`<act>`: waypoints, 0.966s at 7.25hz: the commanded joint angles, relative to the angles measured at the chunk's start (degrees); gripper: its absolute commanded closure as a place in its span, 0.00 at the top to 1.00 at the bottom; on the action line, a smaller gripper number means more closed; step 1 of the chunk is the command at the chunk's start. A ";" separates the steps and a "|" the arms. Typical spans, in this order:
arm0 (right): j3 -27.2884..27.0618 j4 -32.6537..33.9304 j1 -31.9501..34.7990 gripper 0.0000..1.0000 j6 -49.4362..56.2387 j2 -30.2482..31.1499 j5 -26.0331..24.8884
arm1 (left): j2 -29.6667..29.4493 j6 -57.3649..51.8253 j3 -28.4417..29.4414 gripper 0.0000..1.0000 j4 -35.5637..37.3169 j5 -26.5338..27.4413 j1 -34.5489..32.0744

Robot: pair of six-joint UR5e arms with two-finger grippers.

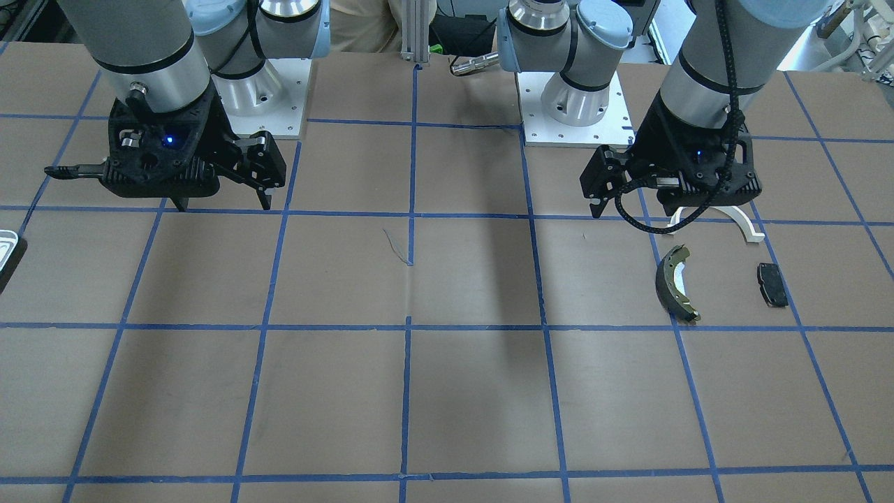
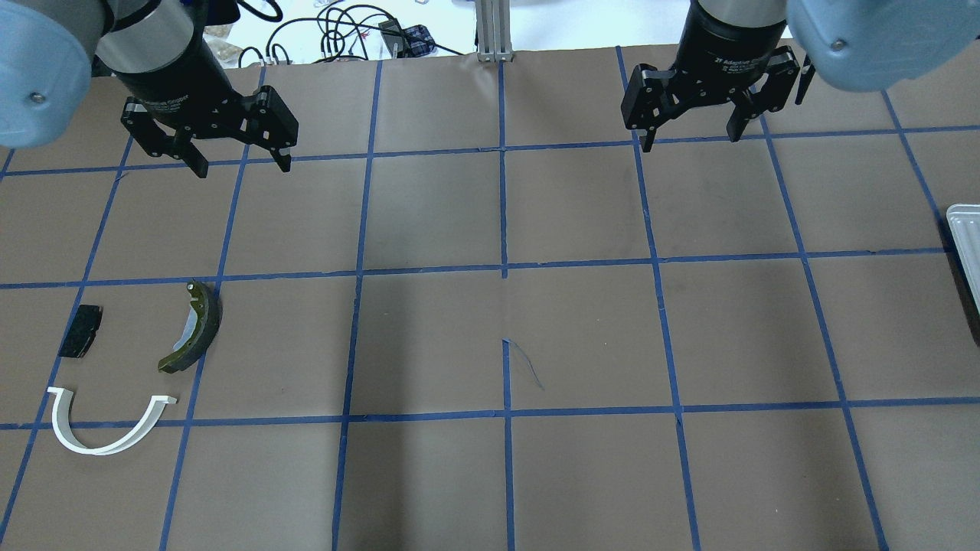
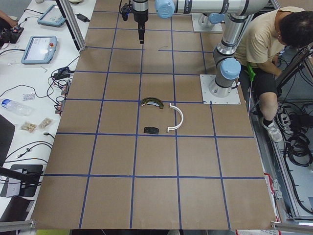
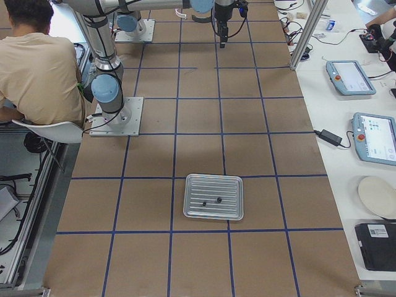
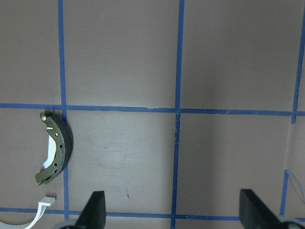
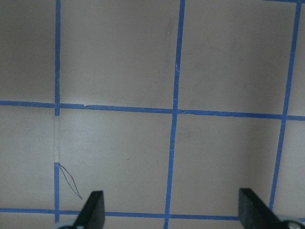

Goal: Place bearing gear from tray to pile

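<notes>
Holding anything yet? asks the operator.

No, I answer. My right gripper point(image 2: 694, 140) hangs with its jaws spread wide and nothing between them. My left gripper point(image 2: 243, 168) is just as wide and just as empty.

So where is the bearing gear?

In the tray point(image 4: 213, 218), on its floor. Two tiny black parts lie there, a little apart. I take the rounder one for the bearing gear point(image 4: 218, 199), though it is too small for me to make out a hole. The other speck point(image 4: 203, 203) lies on the tray's side toward my base.

Which arm goes?

The right, I judge. The tray sits well apart from my right gripper, out to its right at the end of the worktop point(image 2: 505, 474). My left gripper is far farther from the tray.

And the pile?

At the opposite end from the tray lie the brake shoe point(image 2: 195, 329), the white arc piece point(image 2: 107, 440) and the black pad point(image 2: 80, 330). A round part gives me no long axis to line up with, so centring over it is what counts.
</notes>
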State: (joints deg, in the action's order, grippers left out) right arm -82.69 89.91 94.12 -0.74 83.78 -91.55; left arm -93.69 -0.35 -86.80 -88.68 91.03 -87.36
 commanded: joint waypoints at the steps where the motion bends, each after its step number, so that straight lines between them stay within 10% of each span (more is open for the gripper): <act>1: 1.12 0.09 -3.21 1.00 1.17 -0.02 0.75 | 0.00 0.00 -0.04 1.00 0.17 0.20 0.09; 7: 2.54 9.00 -32.72 1.00 35.37 -10.18 -0.03 | 0.00 0.00 -0.04 1.00 0.17 0.12 0.00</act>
State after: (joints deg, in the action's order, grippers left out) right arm -80.25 93.33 68.05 24.51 77.60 -91.44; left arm -93.70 -0.35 -86.84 -88.50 91.11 -87.36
